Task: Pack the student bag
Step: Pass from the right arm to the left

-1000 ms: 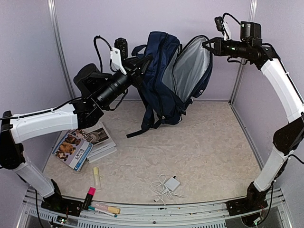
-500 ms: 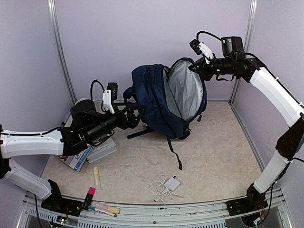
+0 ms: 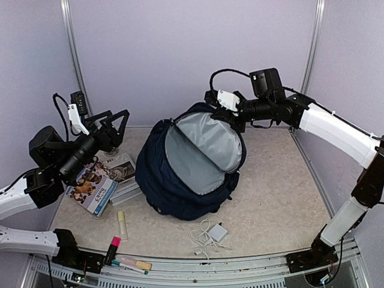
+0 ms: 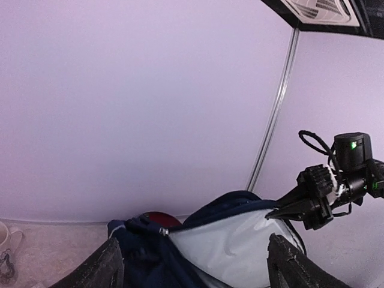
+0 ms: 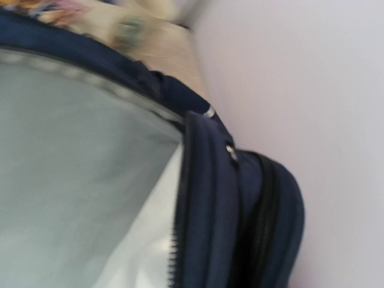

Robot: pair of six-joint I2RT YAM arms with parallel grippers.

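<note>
The student bag (image 3: 180,180), large and dark navy, lies on the table with its main compartment gaping and the pale grey lining (image 3: 201,153) showing. My right gripper (image 3: 231,119) is shut on the upper rim of the opened flap and holds it up. The right wrist view is filled by that navy zipper rim (image 5: 207,198) and lining, with the fingers hidden. My left gripper (image 3: 117,127) is open and empty, off to the left of the bag. In the left wrist view, its fingertips (image 4: 111,264) frame the bag (image 4: 234,240) from a distance.
Two books (image 3: 96,187) lie left of the bag under my left arm. Near the front edge are a yellow highlighter (image 3: 122,225), a pink marker (image 3: 113,246), some pens (image 3: 135,264) and a white charger with its cable (image 3: 211,234). A white mug (image 4: 7,237) stands at the back left.
The bag came down from mid-air onto the table. My left gripper opened, let go of it and drew back to the left. My right gripper lowered with the flap rim.
</note>
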